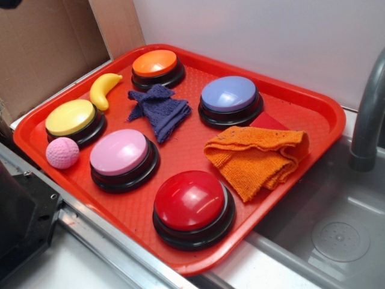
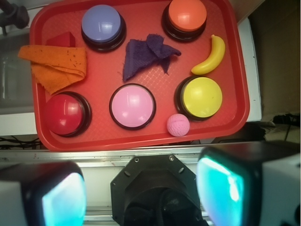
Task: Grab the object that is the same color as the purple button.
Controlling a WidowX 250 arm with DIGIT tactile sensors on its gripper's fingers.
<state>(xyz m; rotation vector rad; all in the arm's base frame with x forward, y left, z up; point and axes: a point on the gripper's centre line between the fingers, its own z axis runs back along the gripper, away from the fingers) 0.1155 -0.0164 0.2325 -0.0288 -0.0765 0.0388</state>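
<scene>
The dark purple-blue rag lies crumpled on the red tray, between the orange button and the lavender-blue purple button. In the wrist view the rag sits right of the purple button, near the tray's far side. My gripper is open and empty. Its two fingers stand wide apart, high above the tray and back over the robot base, short of the tray's near edge. The gripper does not show in the exterior view.
The tray also holds an orange knit cloth over a red block, pink, red, yellow and orange buttons, a banana and a pink ball. A sink and grey faucet stand at the right.
</scene>
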